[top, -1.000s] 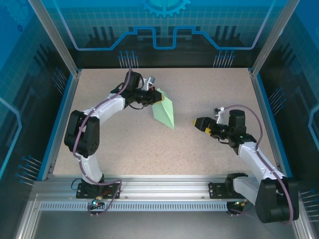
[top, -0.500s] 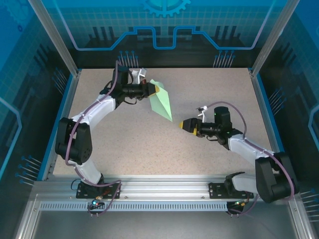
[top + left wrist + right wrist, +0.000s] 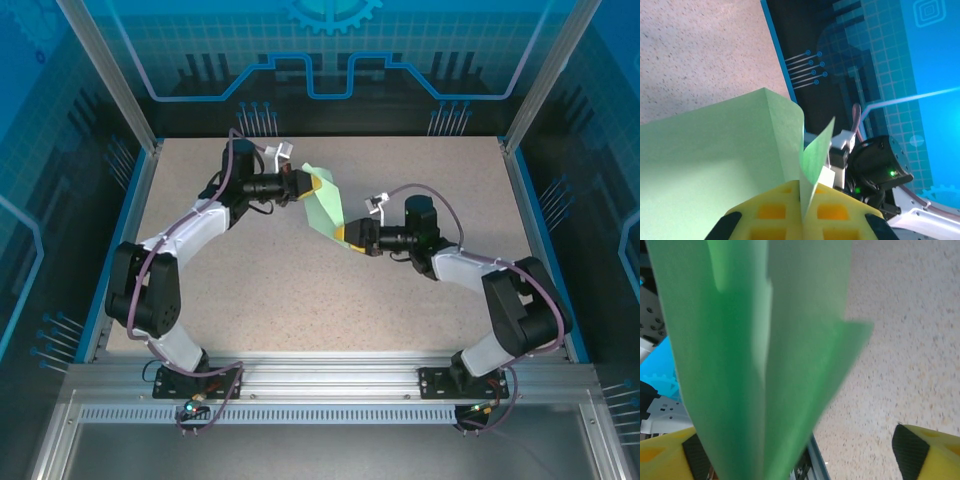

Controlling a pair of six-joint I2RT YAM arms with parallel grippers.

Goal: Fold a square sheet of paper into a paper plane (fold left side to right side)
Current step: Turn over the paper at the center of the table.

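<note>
Speckled beige table (image 3: 300,290) inside a blue-walled frame. Left arm (image 3: 190,225) reaches from its base at 7 o'clock up toward 12 o'clock of the table. Right arm (image 3: 470,270) bends in from 5 o'clock toward the centre.

Paper plane (image 3: 325,210), pale green folded dart, sits just past table centre toward 12 o'clock, with its long axis running 11 to 5 o'clock. Cannot tell if its low tip touches the table.

Left gripper (image 3: 318,183) is at the plane's 11 o'clock end. In the left wrist view the yellow pads (image 3: 770,210) are pressed together on the paper plane (image 3: 715,150), layers fanning out above the left gripper (image 3: 802,215).

Right gripper (image 3: 345,235) is at the plane's 5 o'clock tip. In the right wrist view its jaws are spread wide: right gripper (image 3: 797,455), the paper plane (image 3: 740,340) between the yellow fingers (image 3: 930,450), close to the 7 o'clock one, not pinched.
</note>
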